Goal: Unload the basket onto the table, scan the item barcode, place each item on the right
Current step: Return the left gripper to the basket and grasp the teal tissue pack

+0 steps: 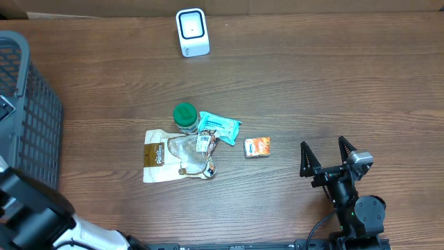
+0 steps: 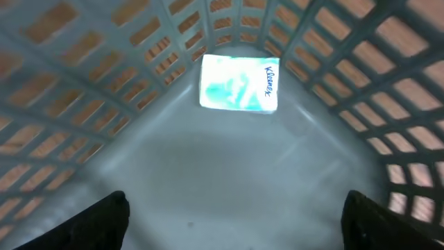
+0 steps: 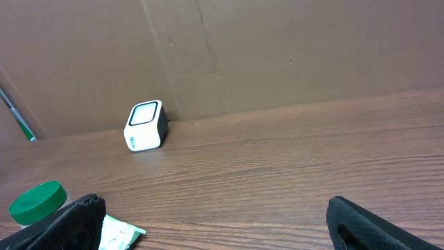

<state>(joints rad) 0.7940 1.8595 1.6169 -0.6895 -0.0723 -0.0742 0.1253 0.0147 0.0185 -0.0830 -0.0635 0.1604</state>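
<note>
Left fingers gape over tissue pack in basket.

You had the tissue pack in the basket, left of the jar; the scanner stood behind the jar.

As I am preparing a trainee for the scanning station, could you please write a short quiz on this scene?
1. Fill in: the right gripper has its jaws ___.
2. True or false: the Kleenex pack lies inside the grey basket.
3. The white scanner stands: A) by itself at the far side of the table; B) in the grey basket; C) between the right gripper's fingers.

Key: 1 open; 2 true; 3 A.
</note>
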